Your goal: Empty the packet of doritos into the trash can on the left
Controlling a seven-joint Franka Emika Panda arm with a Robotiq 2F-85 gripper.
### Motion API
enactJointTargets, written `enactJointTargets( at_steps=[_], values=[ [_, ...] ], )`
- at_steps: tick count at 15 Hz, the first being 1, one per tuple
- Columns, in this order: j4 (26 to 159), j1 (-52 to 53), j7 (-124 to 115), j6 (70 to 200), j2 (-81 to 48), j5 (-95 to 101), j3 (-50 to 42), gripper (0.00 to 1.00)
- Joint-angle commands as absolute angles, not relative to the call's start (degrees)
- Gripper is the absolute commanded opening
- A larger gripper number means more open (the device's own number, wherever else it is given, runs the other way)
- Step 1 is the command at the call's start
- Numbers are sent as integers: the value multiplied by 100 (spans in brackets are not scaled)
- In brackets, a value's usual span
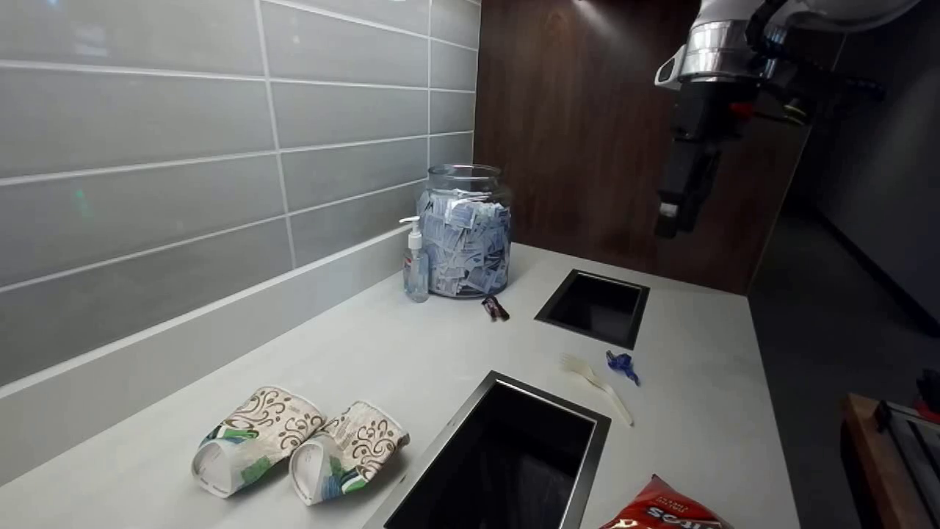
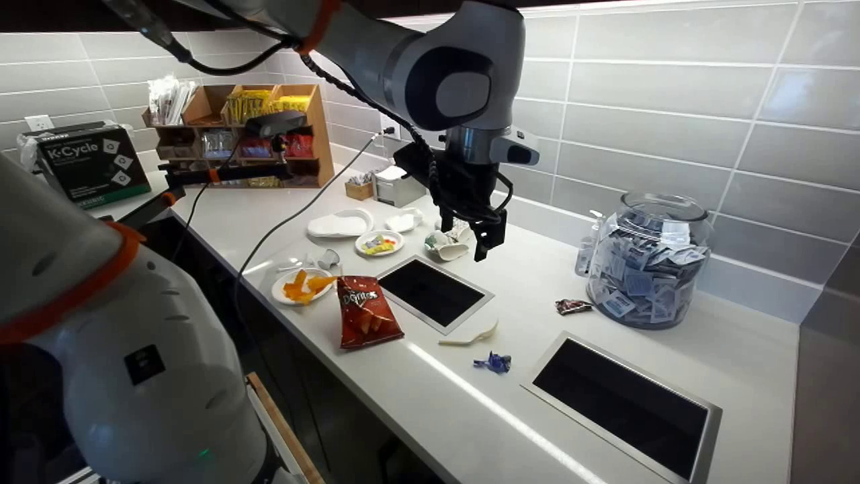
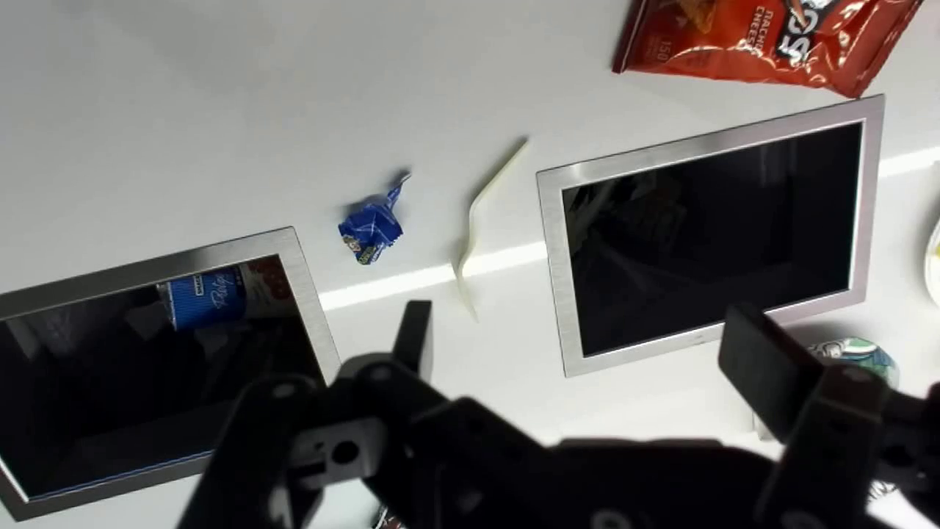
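The red Doritos packet lies on the counter in both exterior views (image 1: pixel 664 510) (image 2: pixel 368 312), beside a trash opening. It also shows at the wrist view's top right (image 3: pixel 764 44). Two dark metal-rimmed openings are set in the counter. The opening nearest the packet shows its rim in all views (image 1: pixel 591 464) (image 2: pixel 470 314) (image 3: pixel 562 272). The farther opening's rim also shows in all views (image 1: pixel 640 317) (image 2: pixel 712 430) (image 3: pixel 310 308); a blue packet lies inside it. My gripper (image 1: pixel 675 217) (image 2: pixel 468 235) (image 3: pixel 584 334) is open and empty, high above the counter, apart from the packet.
A white fork (image 2: pixel 470 335) and blue wrapper (image 2: pixel 496 363) lie between the openings. A glass jar (image 2: pixel 648 269), sanitizer bottle (image 1: pixel 416 268) and dark wrapper (image 1: pixel 495 308) stand or lie near the wall. Crumpled cups (image 1: pixel 352 448) and a plate with orange pieces (image 2: pixel 285 294) are on the counter.
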State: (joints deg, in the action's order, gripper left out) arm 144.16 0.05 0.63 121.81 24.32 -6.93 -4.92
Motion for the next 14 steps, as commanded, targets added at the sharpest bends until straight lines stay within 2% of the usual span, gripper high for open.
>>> enactJointTargets(
  at_steps=[1, 7, 13, 14],
  values=[
    [14418, 170, 649, 12240, 2318, -650, -348, 100],
    [14600, 761, 1377, 12616, 2065, -574, 258, 100],
    [15002, 1270, 2558, 13436, 1587, -511, 496, 100],
    [14855, 1165, 2188, 13135, 1742, -601, 458, 100]
  ],
)
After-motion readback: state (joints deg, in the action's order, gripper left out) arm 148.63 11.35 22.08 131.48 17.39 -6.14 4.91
